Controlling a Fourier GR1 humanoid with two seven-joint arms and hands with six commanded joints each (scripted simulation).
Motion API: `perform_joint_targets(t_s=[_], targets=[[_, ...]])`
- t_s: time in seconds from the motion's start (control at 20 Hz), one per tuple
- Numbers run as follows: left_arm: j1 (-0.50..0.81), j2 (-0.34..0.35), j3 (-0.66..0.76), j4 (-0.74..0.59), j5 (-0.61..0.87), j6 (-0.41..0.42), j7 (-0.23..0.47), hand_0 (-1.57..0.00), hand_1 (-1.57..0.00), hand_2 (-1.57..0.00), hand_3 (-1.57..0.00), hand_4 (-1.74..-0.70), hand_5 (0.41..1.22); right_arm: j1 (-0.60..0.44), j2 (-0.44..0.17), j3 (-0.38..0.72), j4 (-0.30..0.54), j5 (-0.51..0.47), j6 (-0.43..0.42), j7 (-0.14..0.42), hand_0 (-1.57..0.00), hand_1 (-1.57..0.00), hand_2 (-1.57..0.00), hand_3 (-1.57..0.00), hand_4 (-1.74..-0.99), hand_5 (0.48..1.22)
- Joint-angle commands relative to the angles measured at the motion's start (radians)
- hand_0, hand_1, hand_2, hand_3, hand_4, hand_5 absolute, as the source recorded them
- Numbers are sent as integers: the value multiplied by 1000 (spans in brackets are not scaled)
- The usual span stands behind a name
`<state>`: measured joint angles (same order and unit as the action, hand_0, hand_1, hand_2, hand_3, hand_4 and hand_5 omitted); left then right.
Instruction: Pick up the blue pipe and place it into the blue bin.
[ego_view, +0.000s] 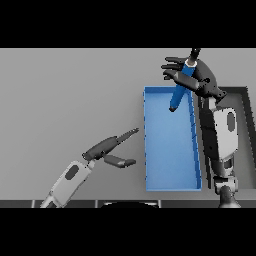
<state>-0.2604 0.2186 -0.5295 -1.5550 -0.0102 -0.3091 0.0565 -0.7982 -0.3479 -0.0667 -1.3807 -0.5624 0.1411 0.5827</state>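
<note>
The blue pipe (179, 92) hangs tilted over the far right part of the blue bin (170, 186), its lower end pointing down into the bin. My right hand (202, 80) is at the pipe's upper end, above the bin's far right corner. Its fingers are spread straight out to the left, past the pipe, and the hand is closed on the pipe, holding it between thumb and fingers. Whether the pipe's lower end touches the bin floor I cannot tell. My left hand (105, 147) hovers open over the table, left of the bin, fingers pointing toward it.
A dark-rimmed grey tray (245, 91) lies right of the bin, partly under my right forearm. The bin's long walls run from near to far.
</note>
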Motion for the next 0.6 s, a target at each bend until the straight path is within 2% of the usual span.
perform_joint_targets(t_s=[0.0,0.1,0.25,0.35,0.45,0.5,0.55], targets=[[-1,-5,-1,-3,-2,5,8,1,1,1,1,-890,474,23,9,4,-2,14,-21,18,-1571,-1571,-1571,-1571,-1740,1120],[16,9,-5,-23,1,-2,-1,1,1,1,1,-887,470,98,15,29,0,18,-51,27,-1571,-1571,-1571,-1571,-1741,1120],[8,8,2,-20,-2,8,0,1,1,1,1,-881,463,178,-46,142,26,-37,-111,27,-1571,-1571,-1571,-1571,-1741,1122],[-4,-2,2,-9,0,8,11,1,1,1,1,-882,464,220,-108,233,32,-96,-150,27,-1571,-1571,-1571,-1571,-1655,1124],[10,5,-1,-21,0,8,-2,1,1,1,1,-884,460,268,-155,304,47,-129,-148,27,-1571,-1571,-1571,-1571,-1591,1114],[3,-1,-2,-20,1,8,11,1,1,1,1,-885,457,255,-178,361,72,-157,-176,27,-1571,-1571,-1571,-1330,-1599,1110],[8,-3,-8,-27,-4,11,12,1,1,1,1,-886,455,252,-212,432,93,-209,-220,27,-1563,-1459,-1393,-1122,-1547,1133]])
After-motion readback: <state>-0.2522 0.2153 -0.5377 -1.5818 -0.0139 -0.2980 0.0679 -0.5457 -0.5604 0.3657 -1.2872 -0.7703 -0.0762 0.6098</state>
